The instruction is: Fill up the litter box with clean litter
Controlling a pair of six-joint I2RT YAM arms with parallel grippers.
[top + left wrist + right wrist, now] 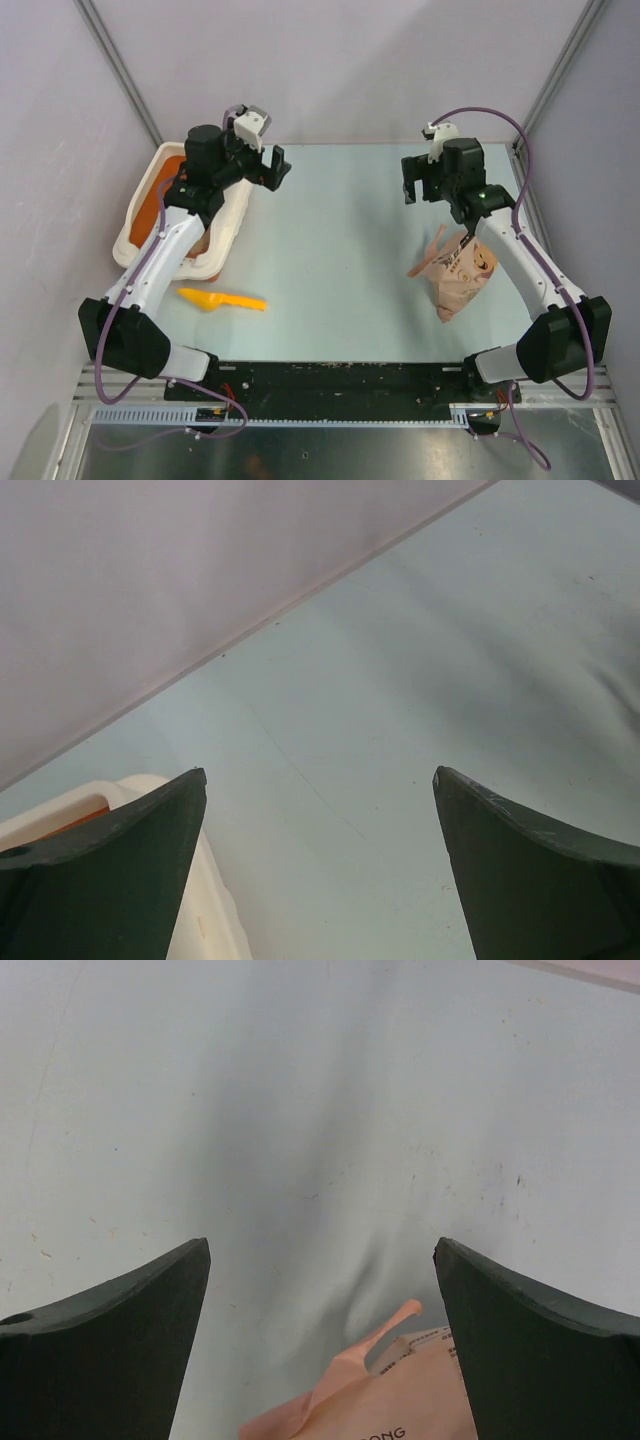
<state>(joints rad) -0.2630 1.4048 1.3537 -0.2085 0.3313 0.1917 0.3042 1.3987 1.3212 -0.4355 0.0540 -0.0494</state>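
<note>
Currently both grippers are standing wide open, holding nothing: the left gripper (274, 166) is hovering beside the litter box (132, 225) at the far left, and the right gripper (411, 190) is hanging near the bag (462, 280).

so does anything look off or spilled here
No spill shows. The litter box sits askew at the left edge of the table, angled to the wall. The bag on the right leans over, its top opened with a strip sticking out. The scoop lies loose near the box.
</note>
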